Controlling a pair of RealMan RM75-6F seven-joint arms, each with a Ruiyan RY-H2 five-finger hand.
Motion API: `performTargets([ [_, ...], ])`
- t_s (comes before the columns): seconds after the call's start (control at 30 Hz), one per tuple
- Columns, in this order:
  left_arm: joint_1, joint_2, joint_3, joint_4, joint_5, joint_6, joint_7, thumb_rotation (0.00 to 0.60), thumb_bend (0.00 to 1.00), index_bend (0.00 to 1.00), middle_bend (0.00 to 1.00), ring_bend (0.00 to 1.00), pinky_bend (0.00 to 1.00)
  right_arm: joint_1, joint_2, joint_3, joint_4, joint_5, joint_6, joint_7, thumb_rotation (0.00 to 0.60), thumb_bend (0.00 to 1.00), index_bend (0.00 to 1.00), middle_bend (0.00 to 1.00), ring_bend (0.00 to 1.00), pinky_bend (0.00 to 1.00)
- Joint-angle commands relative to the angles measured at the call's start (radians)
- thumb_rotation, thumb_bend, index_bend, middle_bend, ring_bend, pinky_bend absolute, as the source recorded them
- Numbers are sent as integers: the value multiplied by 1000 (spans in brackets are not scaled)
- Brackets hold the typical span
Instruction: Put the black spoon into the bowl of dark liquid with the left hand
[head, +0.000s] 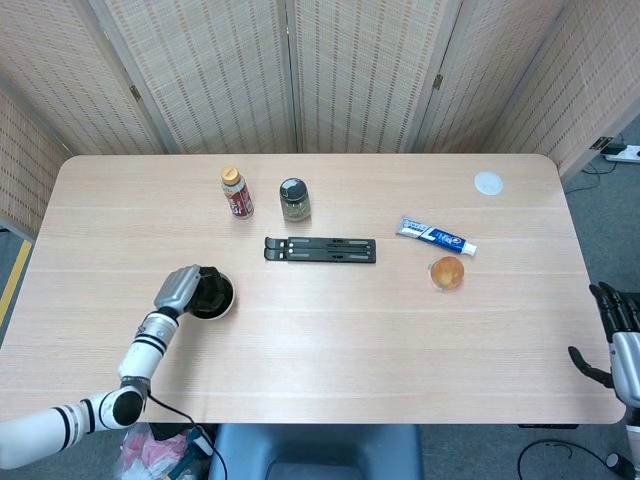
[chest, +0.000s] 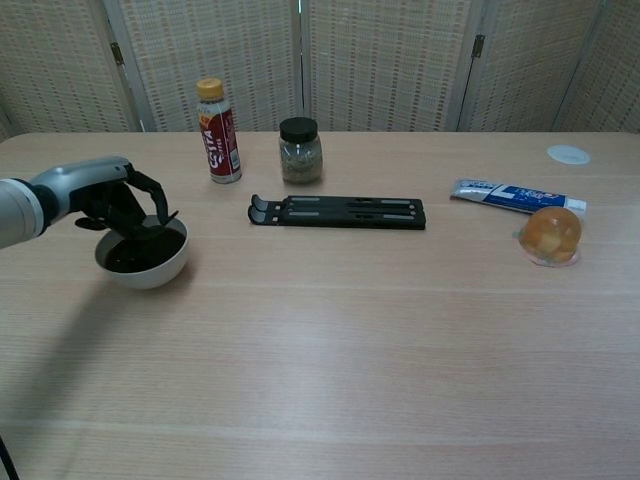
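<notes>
The left hand is seen low over the near-left part of the table, directly above the white bowl of dark liquid; its dark fingers are curled down around the black spoon, which is pinched at the handle while its lower end appears to reach the liquid; how deep it sits cannot be told, since black spoon and dark liquid merge in both views. In the head view the same hand covers most of the bowl. The right hand is held off the table's right edge, its fingers apart and nothing in them.

The spoon is judged to be stirring the liquid round in the bowl, with the stirring still going on. The spoon is judged to be light, stiff and smooth; a hold high on the handle is judged best, so that the fingers are kept clear of the liquid. If it is dropped carelessly the liquid could be splashed, or the light bowl tipped by a handle levered against its rim; a gentle release, with the handle leaned on the rim, is advised.

Further back stand a red-labelled drink bottle and a dark-lidded jar; a black folded stand, a toothpaste tube, an orange jelly cup and a small white lid lie to the right.
</notes>
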Motion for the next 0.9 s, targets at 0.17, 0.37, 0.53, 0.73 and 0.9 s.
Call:
performTargets([
  [0.17, -12, -16, 0, -23, 27, 0, 9, 600, 587, 668, 1000, 940, 1000, -3, -1, -1, 3, -1, 3, 4, 600, 167, 35, 68, 90, 120],
  [0.37, -48, -65, -22, 35, -8, -16, 31, 600, 588, 668, 1000, 939, 1000, -13, -1, -4, 7, 1, 12, 11, 600, 167, 35, 68, 90, 120],
  [0.53, -69, -87, -46, 79, -47, -22, 44, 600, 587, 669, 1000, 940, 1000, -17, -2, -3, 9, 0, 18, 16, 600, 167, 35, 68, 90, 120],
  [0.73, -67, -65, -48, 73, -78, -23, 60, 600, 587, 669, 1000, 939, 1000, -16, -3, -3, 11, -2, 15, 18, 600, 167, 35, 68, 90, 120],
  [0.9, -53, -43, -30, 57, -89, -21, 74, 600, 587, 671, 1000, 940, 1000, -12, -5, -3, 16, -7, 11, 21, 600, 167, 35, 68, 90, 120],
])
